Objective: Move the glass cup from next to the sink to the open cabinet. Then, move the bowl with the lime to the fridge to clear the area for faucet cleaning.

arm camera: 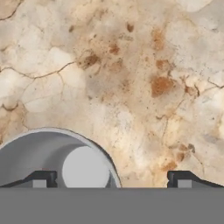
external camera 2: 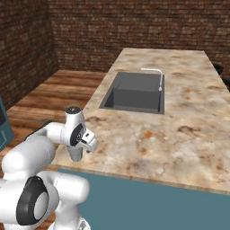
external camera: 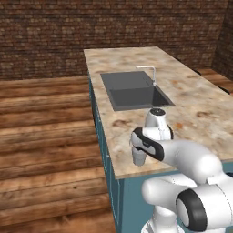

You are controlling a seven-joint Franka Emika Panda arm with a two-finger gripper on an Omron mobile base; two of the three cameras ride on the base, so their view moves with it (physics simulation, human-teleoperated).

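Both fingertips (arm camera: 43, 178) of the hand (arm camera: 111, 179) spread above counter (arm camera: 131, 87)

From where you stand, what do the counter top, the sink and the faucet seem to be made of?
The counter top looks like polished stone, marble or granite: beige with rust blotches and dark crack-like veins. The sink seems matte dark grey, perhaps composite or coated metal; it shows no shine. The faucet looks like pale brushed metal, a thin light-grey bent tube, though the render leaves this open.
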